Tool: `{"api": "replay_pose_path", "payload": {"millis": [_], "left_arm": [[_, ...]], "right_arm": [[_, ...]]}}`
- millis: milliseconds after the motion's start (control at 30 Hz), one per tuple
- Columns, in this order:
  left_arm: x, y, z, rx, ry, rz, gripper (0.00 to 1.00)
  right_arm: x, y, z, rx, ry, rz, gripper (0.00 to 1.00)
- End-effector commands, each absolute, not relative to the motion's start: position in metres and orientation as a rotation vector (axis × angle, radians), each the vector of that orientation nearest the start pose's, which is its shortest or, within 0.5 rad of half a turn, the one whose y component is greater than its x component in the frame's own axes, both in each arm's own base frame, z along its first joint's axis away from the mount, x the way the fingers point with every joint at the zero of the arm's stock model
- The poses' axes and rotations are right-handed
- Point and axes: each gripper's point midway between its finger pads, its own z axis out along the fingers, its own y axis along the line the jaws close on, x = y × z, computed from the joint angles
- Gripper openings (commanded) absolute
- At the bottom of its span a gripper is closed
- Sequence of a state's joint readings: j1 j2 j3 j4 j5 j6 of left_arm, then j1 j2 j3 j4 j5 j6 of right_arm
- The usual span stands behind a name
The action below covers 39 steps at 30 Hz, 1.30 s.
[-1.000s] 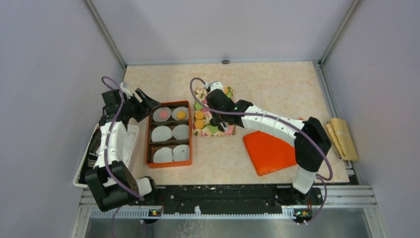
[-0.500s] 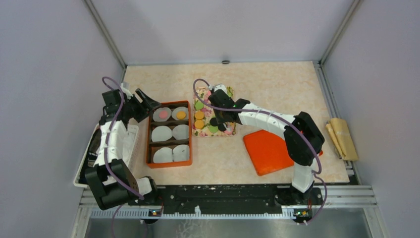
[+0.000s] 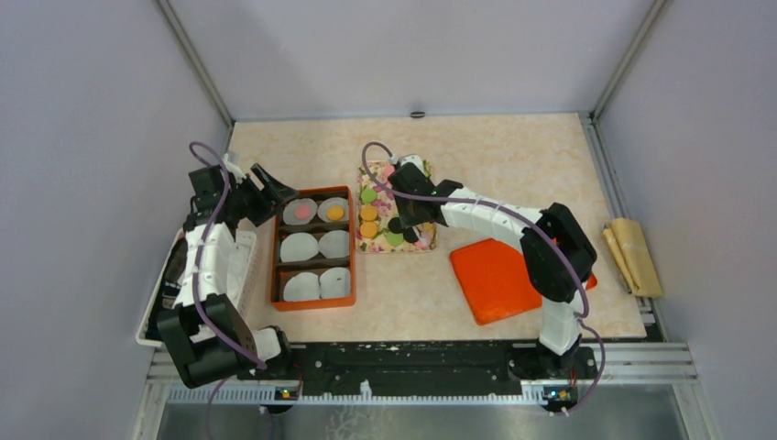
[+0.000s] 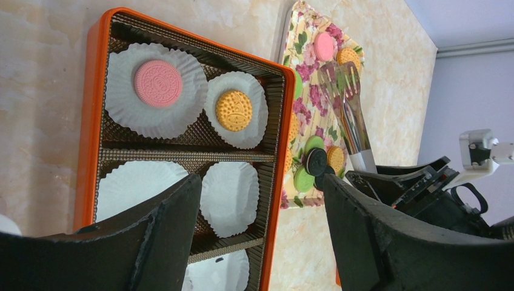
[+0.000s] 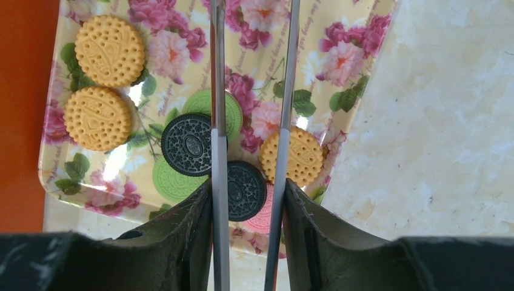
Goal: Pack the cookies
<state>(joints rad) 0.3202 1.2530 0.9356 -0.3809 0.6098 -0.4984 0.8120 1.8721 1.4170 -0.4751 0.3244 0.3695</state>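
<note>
Beige marbled desk (image 3: 513, 156) carries an orange box (image 3: 274, 247) on the left, a flowered tray (image 5: 357, 36) beside it and an orange lid (image 3: 495, 280) to the right.

The right gripper (image 5: 248, 189) is clamped on a pair of metal tongs (image 4: 348, 115), whose blades stand apart. The tongs' long axis runs along the tray's length, away from the gripper towards the far end. One black cookie (image 5: 242, 203) lies between the blades, close under the gripper fingers and well short of the tips. In the left wrist view the tips reach out to a pink cookie (image 4: 325, 45) and an orange cookie (image 4: 348, 56) at the tray's far end. I cannot tell which one is aimed at.

The right arm is the nearer one to the loose cookies (image 5: 97, 118). The left gripper (image 4: 262, 188) hangs over the box with its fingers spread, holding nothing.

The right wrist view shows three orange, two green, two black and one half-hidden pink on the tray. The far end adds one pink, one orange and one green. The box holds six paper liners (image 4: 233, 197). Two are filled, one pink and one orange, in the far row; four remain bare.
</note>
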Motion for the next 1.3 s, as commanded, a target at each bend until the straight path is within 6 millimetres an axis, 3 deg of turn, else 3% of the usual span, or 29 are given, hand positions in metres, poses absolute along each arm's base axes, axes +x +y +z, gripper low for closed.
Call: {"api": "replay_pose_path", "payload": {"millis": [0,500,700,900,1067,1267], "left_arm": [[0.351,-0.007,0.196,-0.541,2.123,-0.791,0.8],[0.351,-0.007,0.19,-0.545,2.133,-0.806,0.8],[0.35,-0.007,0.189,-0.54,2.14,-0.81,0.79],[0.352,-0.003,0.192,-0.55,2.131,-0.793,0.79],[0.352,-0.001,0.196,-0.551,2.126,-0.787,0.79],[0.349,-0.001,0.199,-0.55,2.125,-0.779,0.79]], "right_arm": [[0.364,0.322,0.106,-0.383,2.364,0.179,0.4],[0.398,0.335,0.104,-0.355,2.382,0.2,0.4],[0.398,0.334,0.101,-0.351,2.398,0.216,0.33],[0.39,0.331,0.135,-0.364,2.287,0.284,0.16],[0.376,0.334,0.177,-0.418,2.173,0.269,0.12],[0.356,0.338,0.193,-0.468,2.145,0.294,0.09]]}}
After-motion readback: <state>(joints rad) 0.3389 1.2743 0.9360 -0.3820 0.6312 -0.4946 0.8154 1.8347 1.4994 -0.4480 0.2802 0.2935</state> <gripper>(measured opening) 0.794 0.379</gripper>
